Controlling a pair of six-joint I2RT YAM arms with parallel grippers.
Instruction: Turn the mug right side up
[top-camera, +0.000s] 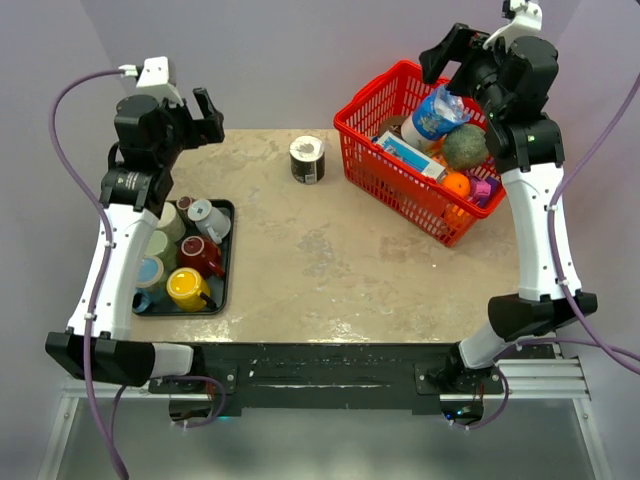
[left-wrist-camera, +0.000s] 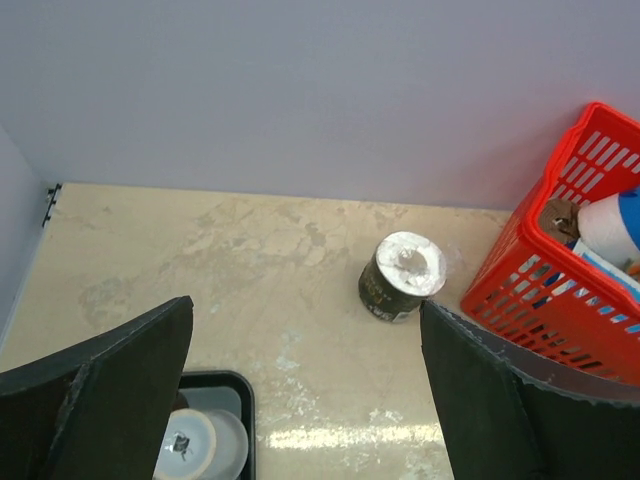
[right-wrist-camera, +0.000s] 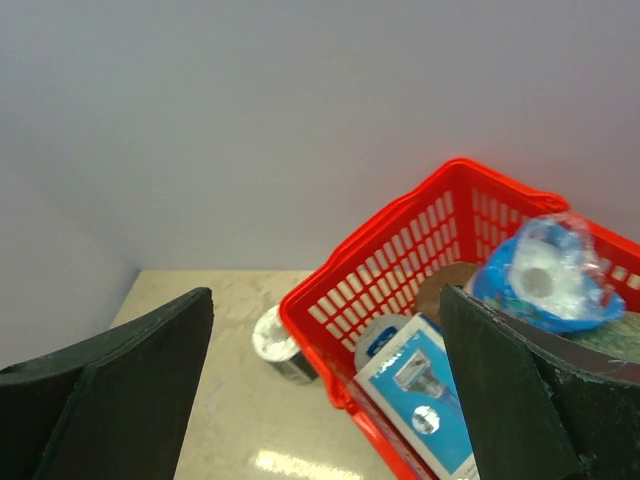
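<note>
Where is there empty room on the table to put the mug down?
The big bare middle of the table, between the black tray and the red basket, in front of the mug. Also the back left corner behind the tray. Tray and basket are crowded.

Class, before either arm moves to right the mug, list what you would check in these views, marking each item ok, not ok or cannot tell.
1. The mug is located, standing upside down on the table: ok.
2. Room around the mug, with the red basket apart from it: ok.
3. The left gripper has its jaws open and empty: ok.
4. The right gripper has its jaws open and empty: ok.
5. Which way the mug's handle points: cannot tell.
</note>
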